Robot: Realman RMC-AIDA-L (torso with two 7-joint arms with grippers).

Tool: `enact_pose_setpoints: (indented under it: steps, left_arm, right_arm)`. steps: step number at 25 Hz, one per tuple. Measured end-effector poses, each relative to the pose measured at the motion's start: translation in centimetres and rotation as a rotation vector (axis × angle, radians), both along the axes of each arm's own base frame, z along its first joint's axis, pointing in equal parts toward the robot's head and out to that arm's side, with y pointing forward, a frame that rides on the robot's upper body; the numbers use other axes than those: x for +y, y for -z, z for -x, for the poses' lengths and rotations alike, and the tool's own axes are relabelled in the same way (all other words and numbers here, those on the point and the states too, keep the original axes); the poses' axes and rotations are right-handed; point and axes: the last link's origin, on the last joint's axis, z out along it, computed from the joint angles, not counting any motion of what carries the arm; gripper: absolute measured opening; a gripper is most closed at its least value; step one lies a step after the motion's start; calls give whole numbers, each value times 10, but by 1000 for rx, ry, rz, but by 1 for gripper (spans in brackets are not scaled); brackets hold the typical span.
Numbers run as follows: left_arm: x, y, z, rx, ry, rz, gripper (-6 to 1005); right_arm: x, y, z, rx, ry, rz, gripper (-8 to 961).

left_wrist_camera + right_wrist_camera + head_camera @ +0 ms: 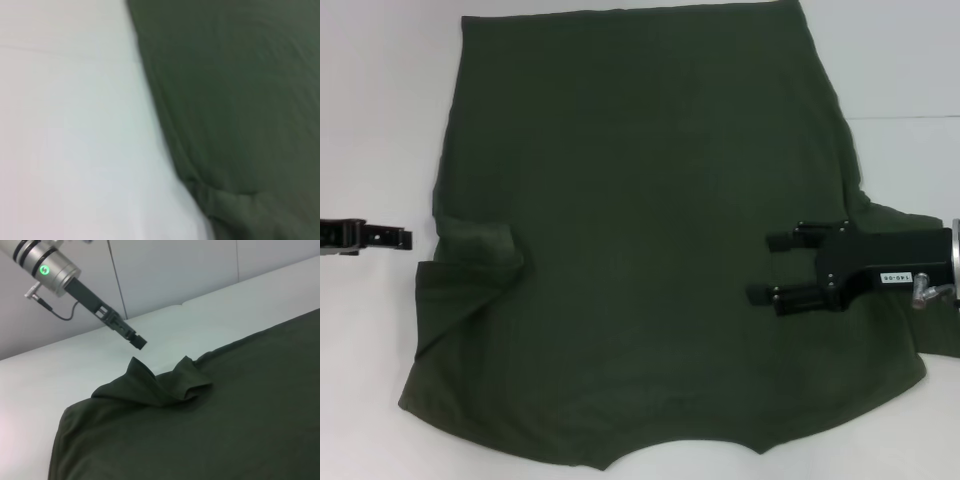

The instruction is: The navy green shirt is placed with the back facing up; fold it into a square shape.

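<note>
The navy green shirt (640,200) lies spread flat on the white table (370,100), plain side up, and fills most of the head view. Its left sleeve (475,250) is folded in over the body in a rumpled bunch, which also shows in the right wrist view (160,385). My left gripper (405,238) is open and empty, over bare table just left of that sleeve; it also shows in the right wrist view (139,342). My right gripper (760,268) is open and empty, over the shirt's right side near the right sleeve. The left wrist view shows the shirt's edge (240,100).
White table surface shows on both sides of the shirt and beyond it (210,315). A seam in the table cover (910,118) runs at the right. The shirt's near edge stops just short of the bottom of the head view.
</note>
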Motion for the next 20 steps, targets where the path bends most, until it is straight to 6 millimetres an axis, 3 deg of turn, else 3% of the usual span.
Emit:
enact_pose_setpoints:
  steps: [20]
  left_arm:
    - [-7, 15, -15, -8, 179, 96, 847]
  right_arm:
    - [1, 0, 1, 0, -4, -1, 940]
